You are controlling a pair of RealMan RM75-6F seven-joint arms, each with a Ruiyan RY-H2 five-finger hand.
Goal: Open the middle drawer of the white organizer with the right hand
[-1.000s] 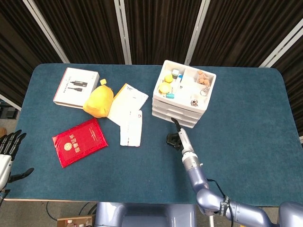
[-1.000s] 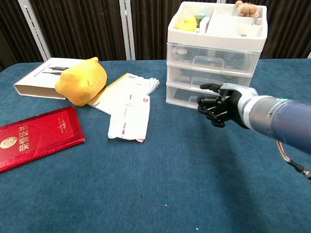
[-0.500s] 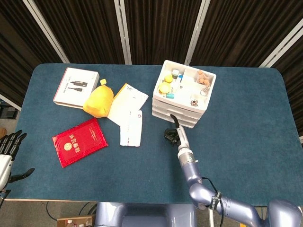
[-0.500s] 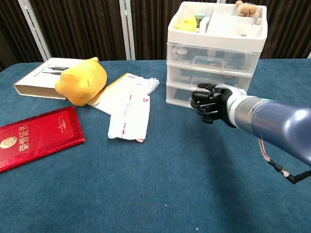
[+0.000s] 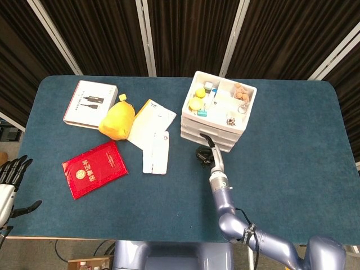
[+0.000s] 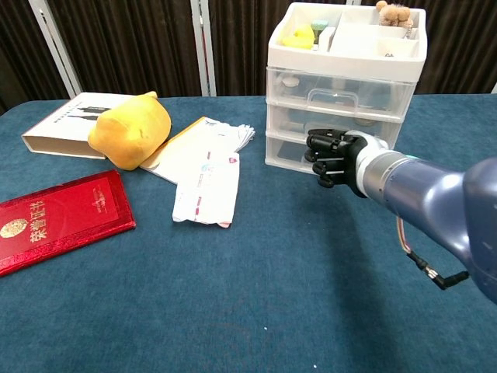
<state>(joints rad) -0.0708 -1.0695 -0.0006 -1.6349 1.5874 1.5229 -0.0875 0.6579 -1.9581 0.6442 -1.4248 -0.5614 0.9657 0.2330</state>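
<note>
- A white plastic three-drawer organizer (image 5: 218,111) with clear drawer fronts is seen right of centre in the head view and at the upper right of the chest view (image 6: 342,85); its drawer fronts are turned toward the lower edge of the head frame and tilted slightly to the left, and its long side runs roughly left to right.
- The middle drawer (image 6: 335,124) is seen between the top and bottom drawers, its front level with theirs, with no gap visible.
- The black right hand (image 6: 330,156) is held at the front of the organizer, at the height of the middle and bottom drawers, with its fingers curled inward; whether the drawer handle is touched cannot be told.
- In the head view the right hand (image 5: 205,153) is shown just below the organizer's front edge.
- The black left hand (image 5: 11,179) is seen at the lower left edge of the head view, off the table, with fingers spread and nothing held.
- The open top tray is filled with small items, among them yellow objects and a small brown plush figure (image 6: 393,13).
- A red booklet with a gold emblem and gold Chinese characters (image 6: 54,218) lies at the left; the characters cannot be read with certainty.
- A white box printed with dark product pictures (image 5: 90,104), a yellow plush toy (image 5: 117,120) and white printed paper packets (image 5: 154,135) lie on the blue table covering (image 5: 292,169); their small print is too small to read.
</note>
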